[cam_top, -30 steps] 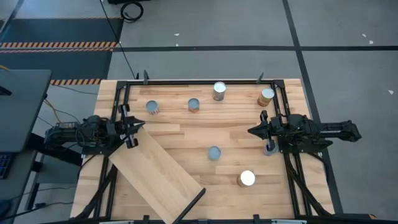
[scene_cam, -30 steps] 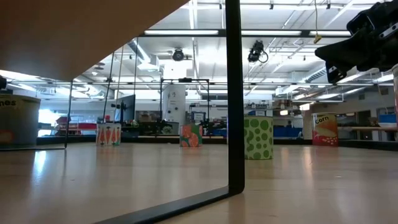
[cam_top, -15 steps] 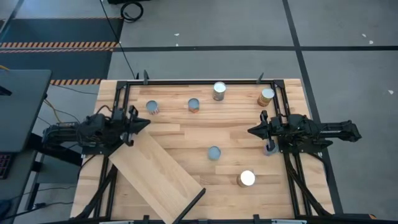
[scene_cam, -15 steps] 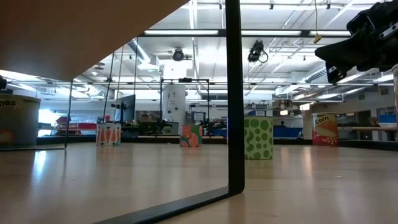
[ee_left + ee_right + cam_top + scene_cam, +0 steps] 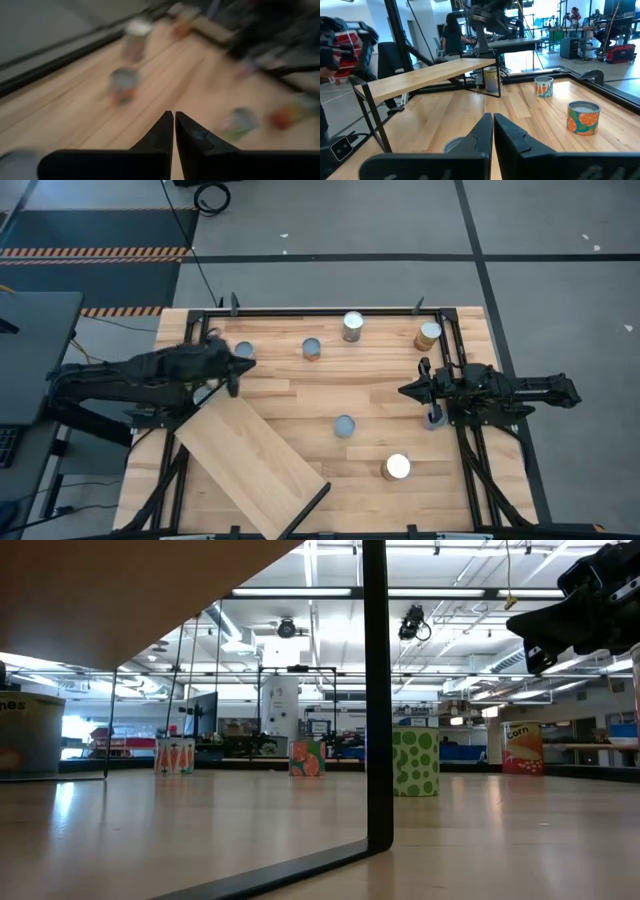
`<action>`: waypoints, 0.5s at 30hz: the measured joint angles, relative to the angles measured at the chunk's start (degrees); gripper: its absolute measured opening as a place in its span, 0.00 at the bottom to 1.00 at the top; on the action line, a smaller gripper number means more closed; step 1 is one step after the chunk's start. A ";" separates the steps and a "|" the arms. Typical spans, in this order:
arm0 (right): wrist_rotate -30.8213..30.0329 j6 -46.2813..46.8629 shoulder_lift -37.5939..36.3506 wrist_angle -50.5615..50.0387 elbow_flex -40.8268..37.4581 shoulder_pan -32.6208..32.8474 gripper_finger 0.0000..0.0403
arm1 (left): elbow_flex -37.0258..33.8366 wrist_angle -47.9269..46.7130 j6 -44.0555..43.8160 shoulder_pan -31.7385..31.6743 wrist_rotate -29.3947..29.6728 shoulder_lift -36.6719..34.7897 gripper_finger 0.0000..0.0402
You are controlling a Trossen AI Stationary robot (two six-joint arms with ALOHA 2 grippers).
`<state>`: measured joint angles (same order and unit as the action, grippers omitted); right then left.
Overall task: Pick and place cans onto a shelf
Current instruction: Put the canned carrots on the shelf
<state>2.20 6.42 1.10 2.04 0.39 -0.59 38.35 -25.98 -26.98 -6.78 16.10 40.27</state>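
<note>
Now the left tool (image 5: pixel 236 367), clenched and empty, hangs just beside the far-left can (image 5: pixel 245 352), nearer than the clenched right tool (image 5: pixel 405 391) waiting well apart; the shelf (image 5: pixel 250 452) slants across the surface (image 5: pixel 380 370) near its front-left corner.

Overhead, table-level and two wrist views

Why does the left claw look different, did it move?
Yes. The left claw swung toward the table's far edge, from the pale wooden shelf plank's end up beside the small grey-blue-topped metal can.
</note>
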 joint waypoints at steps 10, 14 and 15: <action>0.00 0.00 0.01 0.00 0.00 0.01 0.05 | 12.28 -20.94 -3.87 -19.56 -1.56 19.39 0.38; 0.00 0.00 0.02 0.00 0.01 0.01 0.05 | 12.85 -21.42 -9.30 -27.85 -9.03 24.32 0.62; 0.00 0.00 0.02 0.00 -0.01 -0.01 0.05 | 12.85 -20.87 -10.13 -29.53 -10.73 25.43 0.68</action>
<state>2.20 6.42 1.12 2.04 0.38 -0.60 51.20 -46.85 -37.10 -36.31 5.37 65.71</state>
